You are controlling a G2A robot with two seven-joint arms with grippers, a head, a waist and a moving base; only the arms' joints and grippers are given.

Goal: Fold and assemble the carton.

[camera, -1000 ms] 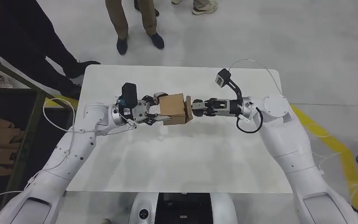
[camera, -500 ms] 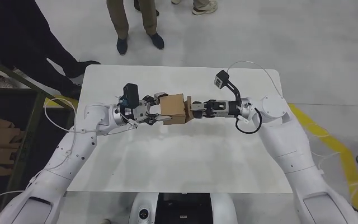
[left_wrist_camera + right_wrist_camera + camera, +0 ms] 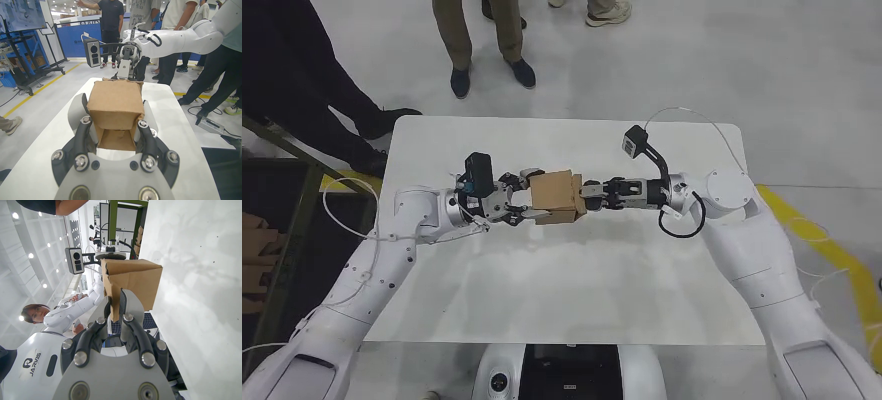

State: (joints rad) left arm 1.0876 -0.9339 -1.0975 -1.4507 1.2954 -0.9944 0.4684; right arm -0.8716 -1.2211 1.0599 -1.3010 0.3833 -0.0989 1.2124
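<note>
A small brown carton [image 3: 555,195] is held up over the middle of the white table [image 3: 562,290] between my two arms. My left gripper [image 3: 525,197] clasps it from one end, one finger on each side wall [image 3: 115,106], with the open end facing the wrist camera. My right gripper [image 3: 585,195] is shut on a torn flap [image 3: 113,302] at the opposite end. The carton's body [image 3: 136,279] is squared up and its far flaps are hidden.
The table's far edge [image 3: 562,118] has people's legs and shoes standing just beyond it. A dark rack with cardboard [image 3: 262,240] stands off the table's left side. Cables trail from both arms.
The carton has stayed almost where it was; both grippers keep their hold on it.
</note>
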